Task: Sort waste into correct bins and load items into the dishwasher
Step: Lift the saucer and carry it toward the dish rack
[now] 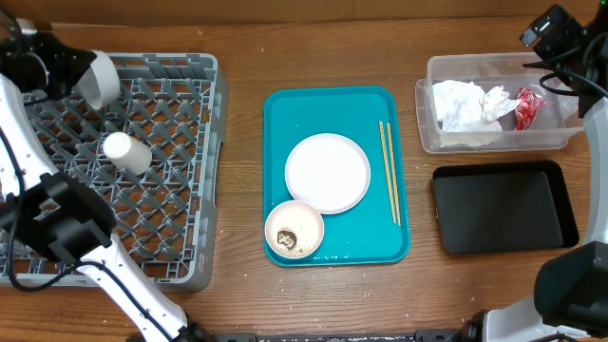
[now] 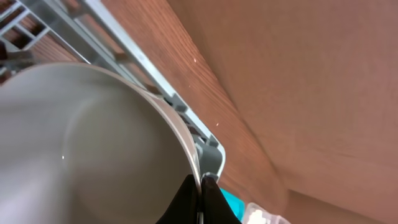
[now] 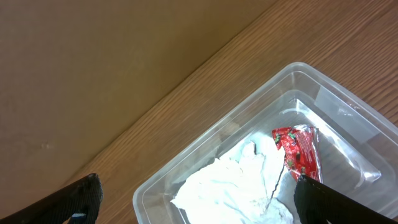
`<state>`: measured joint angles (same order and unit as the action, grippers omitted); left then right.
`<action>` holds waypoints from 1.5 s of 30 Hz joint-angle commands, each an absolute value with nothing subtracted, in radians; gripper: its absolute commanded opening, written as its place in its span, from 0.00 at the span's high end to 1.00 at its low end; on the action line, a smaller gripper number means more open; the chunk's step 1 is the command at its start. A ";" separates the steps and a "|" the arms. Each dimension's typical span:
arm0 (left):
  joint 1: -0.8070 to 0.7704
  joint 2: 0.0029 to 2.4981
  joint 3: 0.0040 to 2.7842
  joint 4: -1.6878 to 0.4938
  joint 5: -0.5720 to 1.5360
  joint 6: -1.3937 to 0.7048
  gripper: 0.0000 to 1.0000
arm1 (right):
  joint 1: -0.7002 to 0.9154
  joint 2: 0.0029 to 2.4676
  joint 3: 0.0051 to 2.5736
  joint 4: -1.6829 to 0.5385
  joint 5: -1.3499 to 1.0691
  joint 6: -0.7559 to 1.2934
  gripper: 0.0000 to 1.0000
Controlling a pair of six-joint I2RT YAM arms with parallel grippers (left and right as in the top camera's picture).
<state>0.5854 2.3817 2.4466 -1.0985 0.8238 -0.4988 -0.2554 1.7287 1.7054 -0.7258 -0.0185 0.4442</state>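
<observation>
In the left wrist view the white bowl (image 2: 74, 143) runs off the left and bottom edges; overhead, the left arm (image 1: 66, 223) hides the lower-left corner of the dish rack (image 1: 180, 171).

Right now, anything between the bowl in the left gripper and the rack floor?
Nothing visible. The left gripper pinches the bowl by its rim at the far left corner of the rack; the grid around it is bare. The cup lies on its side apart, nearer the middle. Directly under the bowl is hidden.
</observation>
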 commanded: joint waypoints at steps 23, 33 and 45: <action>0.736 2.485 2.446 -1.121 1.119 -0.379 0.96 | -0.257 1.711 1.716 -0.721 -0.008 0.449 0.00; 0.772 2.485 2.446 -1.187 1.076 -0.303 0.95 | -0.257 1.711 1.716 -0.721 -0.008 0.449 0.00; 0.774 2.485 2.446 -1.235 1.073 -0.242 0.96 | -0.257 1.711 1.716 -0.721 -0.008 0.449 0.00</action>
<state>0.7628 2.4680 2.4504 -1.2346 1.1175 -0.2832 -0.2554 1.7287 1.7054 -0.7261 -0.0185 0.4446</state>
